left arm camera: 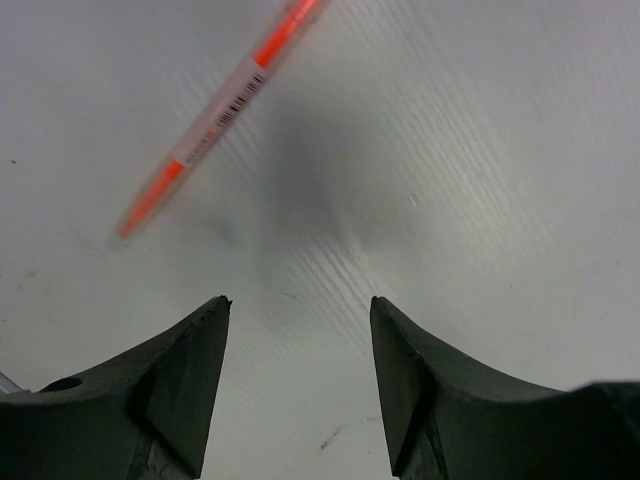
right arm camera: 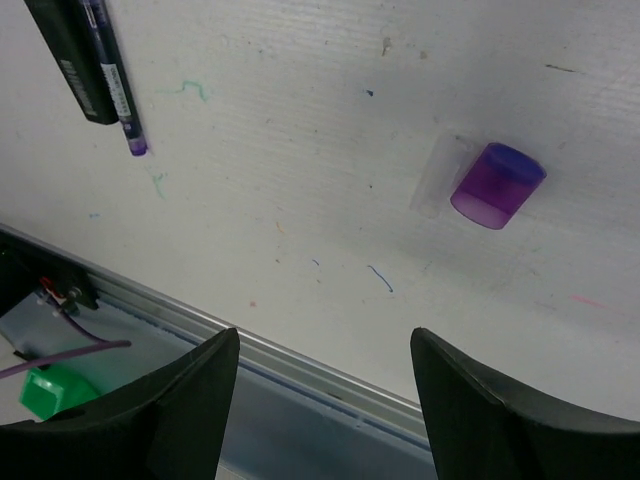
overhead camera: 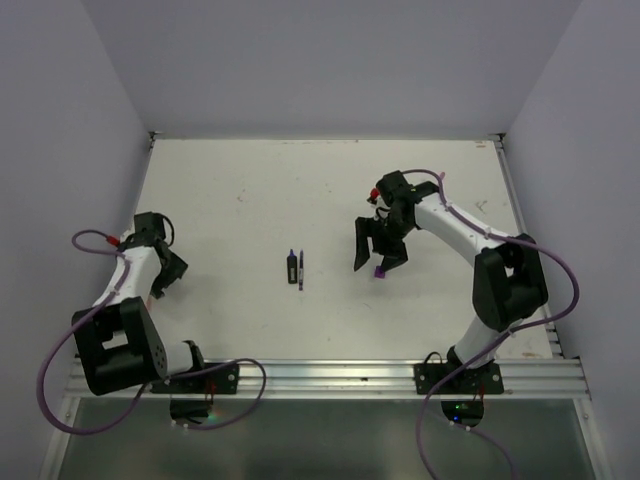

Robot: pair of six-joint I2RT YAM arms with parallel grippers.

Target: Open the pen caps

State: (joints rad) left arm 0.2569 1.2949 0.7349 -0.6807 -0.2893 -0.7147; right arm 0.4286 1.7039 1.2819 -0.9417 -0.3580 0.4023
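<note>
Jaws apart, orange pen (left arm camera: 215, 116) blurred, cut off

I see a robotics lab test cell: a scuffed, ink-flecked white counter (overhead camera: 250, 190) boxed by plain pale walls (overhead camera: 60, 150) on three sides, an aluminium rail (overhead camera: 330, 372) along its near edge with the left arm (overhead camera: 130, 272) and right arm (overhead camera: 455, 225) bolted on, purple cables (overhead camera: 41, 380) looping below.

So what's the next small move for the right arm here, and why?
Probably raise the right gripper and swing it toward the black pen. Its jaws stand open and empty, and the purple cap already lies loose on the table apart from them, so that cap looks done. The black pen lies beside the purple pen; whether it is capped I cannot tell.
</note>
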